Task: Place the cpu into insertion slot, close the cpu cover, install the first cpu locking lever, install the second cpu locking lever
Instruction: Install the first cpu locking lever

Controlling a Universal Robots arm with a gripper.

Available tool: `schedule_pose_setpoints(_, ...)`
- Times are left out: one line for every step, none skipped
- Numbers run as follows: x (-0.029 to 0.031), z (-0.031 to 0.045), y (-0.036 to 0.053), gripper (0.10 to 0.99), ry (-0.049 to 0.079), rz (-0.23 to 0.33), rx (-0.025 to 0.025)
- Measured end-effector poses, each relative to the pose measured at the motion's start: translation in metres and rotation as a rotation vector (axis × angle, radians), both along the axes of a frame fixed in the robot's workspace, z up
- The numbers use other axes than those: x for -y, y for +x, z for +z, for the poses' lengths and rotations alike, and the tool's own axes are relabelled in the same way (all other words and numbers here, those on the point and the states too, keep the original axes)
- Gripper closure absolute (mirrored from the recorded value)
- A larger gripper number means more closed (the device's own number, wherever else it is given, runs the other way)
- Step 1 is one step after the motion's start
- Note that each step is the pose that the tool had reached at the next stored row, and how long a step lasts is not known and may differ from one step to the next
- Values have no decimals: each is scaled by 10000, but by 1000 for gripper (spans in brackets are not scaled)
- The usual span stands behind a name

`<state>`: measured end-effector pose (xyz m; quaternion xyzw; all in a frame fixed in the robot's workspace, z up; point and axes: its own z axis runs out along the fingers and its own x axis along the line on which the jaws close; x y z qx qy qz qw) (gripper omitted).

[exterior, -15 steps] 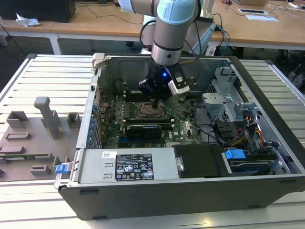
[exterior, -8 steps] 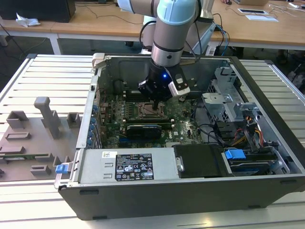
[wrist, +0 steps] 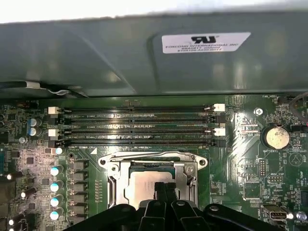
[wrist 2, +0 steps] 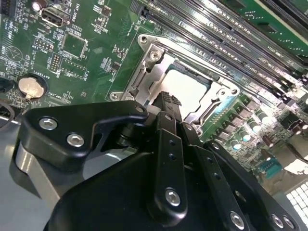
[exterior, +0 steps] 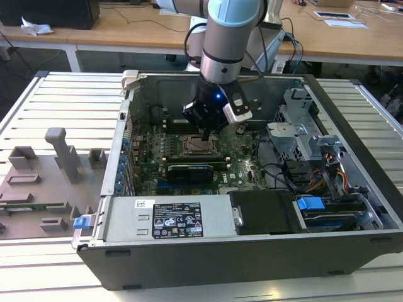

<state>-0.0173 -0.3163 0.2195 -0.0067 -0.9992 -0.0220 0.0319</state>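
The cpu (wrist: 144,185) lies flat in the insertion slot (wrist: 111,179) on the green board, its dull silver top (wrist 2: 188,88) showing through the window of the cpu cover (wrist: 153,166). The cover lies down over the socket, and its frame (wrist 2: 153,57) rings the chip. My gripper (wrist: 164,188) hangs directly over the socket with both black fingers pressed together and nothing between them. Its tip (wrist 2: 168,100) is at the cpu's near edge; I cannot tell whether it touches. In the exterior view the gripper (exterior: 210,136) reaches down into the open computer case over the socket (exterior: 200,146).
Long black memory slots (wrist: 137,127) run beside the socket, with a row of capacitors (wrist: 57,185) on the other side. A coin battery (wrist: 277,137) sits on the board. The case wall (wrist: 144,53), drive cage (exterior: 302,135), cables (exterior: 277,173) and power supply (exterior: 170,220) hem in the space.
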Motion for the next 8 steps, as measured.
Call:
schedule_pose_setpoints(0, 15, 0, 980, 0, 0, 0)
schedule_pose_setpoints(0, 25, 0, 980, 0, 0, 0)
schedule_pose_setpoints(0, 36, 0, 980, 0, 0, 0)
schedule_pose_setpoints(0, 49, 0, 980, 0, 0, -1)
schedule_pose_setpoints(0, 62, 0, 980, -1, 0, 0)
schedule_pose_setpoints(0, 79, 0, 980, -1, 0, -1)
schedule_pose_setpoints(0, 95, 0, 980, 0, 0, 0)
schedule_pose_setpoints(0, 111, 0, 980, -1, 0, 0)
